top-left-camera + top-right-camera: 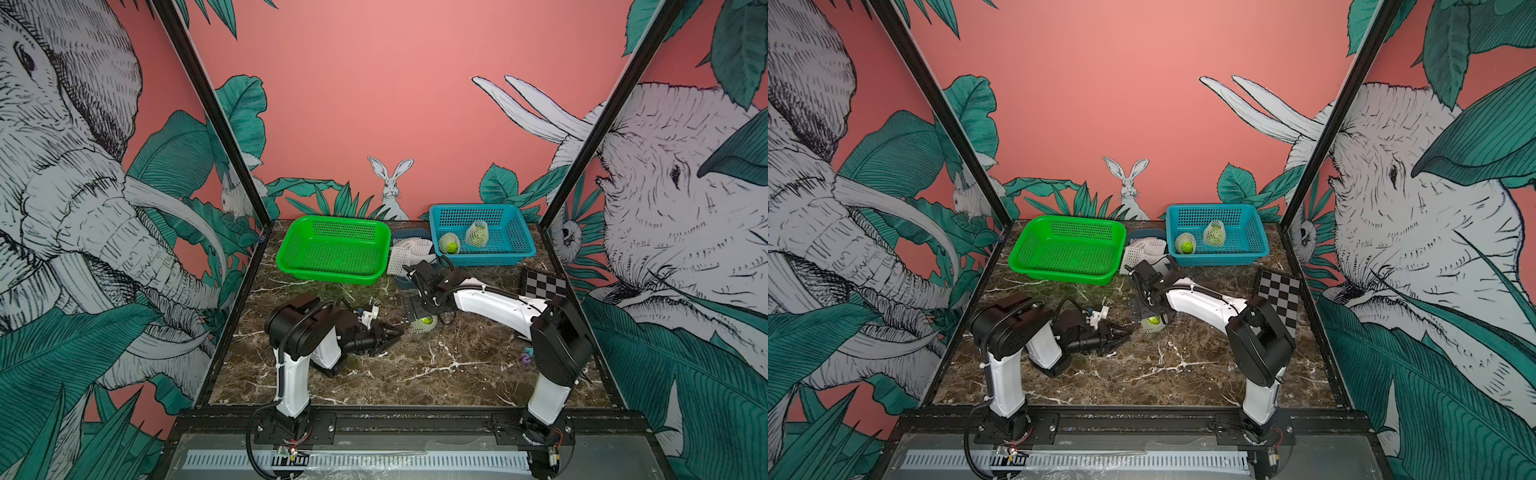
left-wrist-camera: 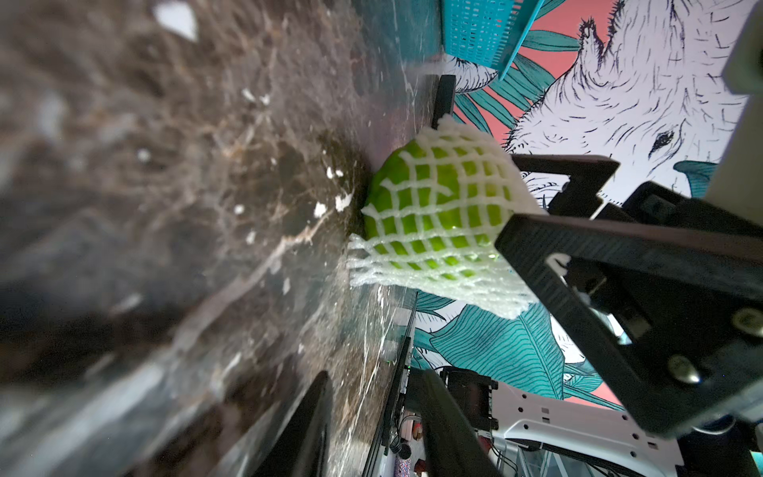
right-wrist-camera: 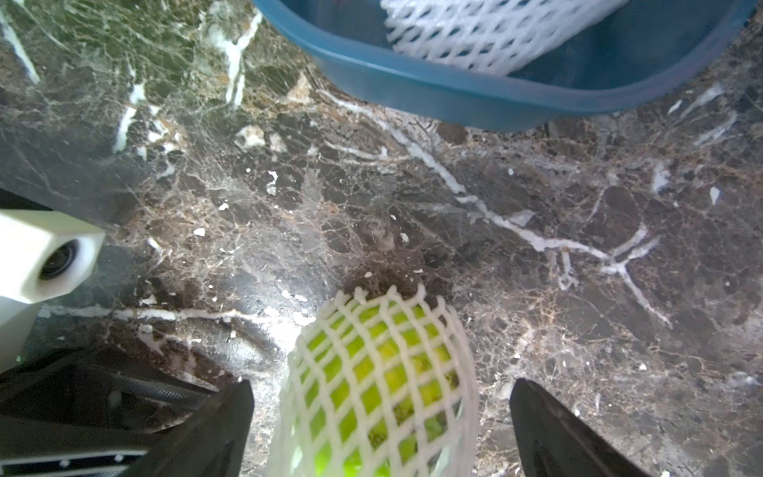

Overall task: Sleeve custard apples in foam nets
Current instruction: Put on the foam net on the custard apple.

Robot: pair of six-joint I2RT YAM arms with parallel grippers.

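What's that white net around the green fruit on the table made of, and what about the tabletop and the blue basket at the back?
Foam net: soft white foam, matte, with thick puffy strands stretched into diamonds over the custard apple. Tabletop: looks like polished dark marble with white veins and glare; possibly a printed laminate. Blue basket: moulded plastic, slightly glossy, perforated walls.

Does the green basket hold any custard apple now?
No: the green basket shows only its bare mesh floor, while two netted custard apples lie in the blue basket.
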